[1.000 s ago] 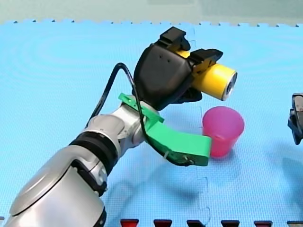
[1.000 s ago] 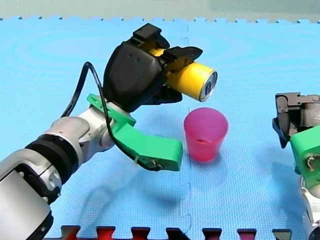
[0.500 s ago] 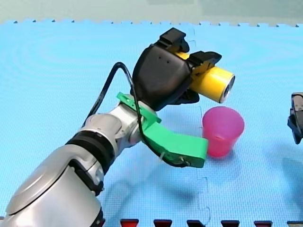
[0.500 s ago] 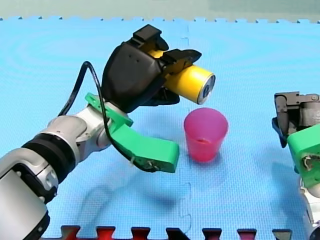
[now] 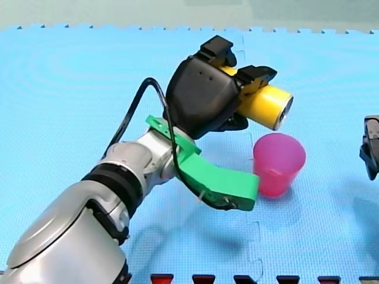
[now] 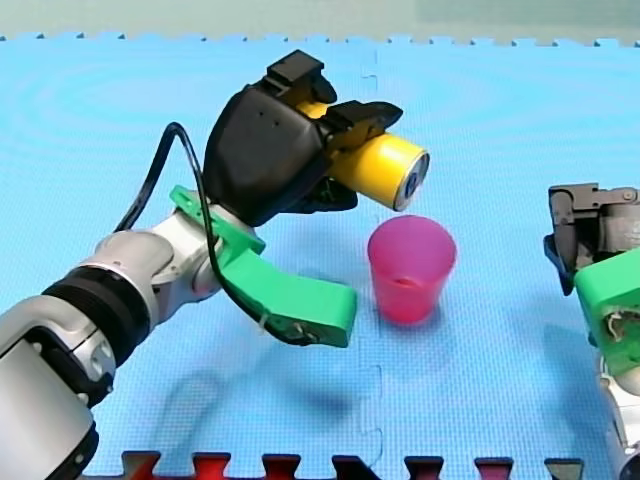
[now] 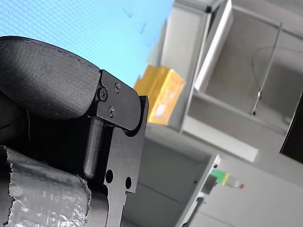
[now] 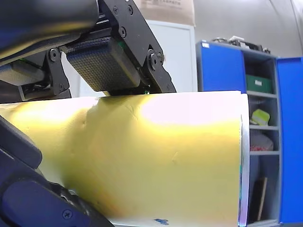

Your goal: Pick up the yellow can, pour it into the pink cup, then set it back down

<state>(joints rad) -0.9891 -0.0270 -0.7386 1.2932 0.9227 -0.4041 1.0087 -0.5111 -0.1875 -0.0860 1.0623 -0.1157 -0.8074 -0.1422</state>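
Observation:
My left hand (image 6: pixel 345 150) is shut on the yellow can (image 5: pixel 269 105), holding it in the air on its side. The can's open end points right and slightly down, just up and left of the pink cup (image 5: pixel 278 163). The cup stands upright on the blue mat, apart from the can. In the second wrist view the can (image 8: pixel 156 156) lies under a black ribbed finger pad (image 8: pixel 106 64). My right hand (image 6: pixel 575 235) is at the right edge, right of the cup, holding nothing.
The blue foam mat (image 5: pixel 71 89) covers the whole work surface, with a puzzle seam running under the cup. Red and black blocks (image 5: pixel 203 278) line the near edge. A green bracket (image 5: pixel 222 183) on my left wrist hangs just left of the cup.
My left hand and the can have stayed up and left of the cup. The cup and my right hand have not moved.

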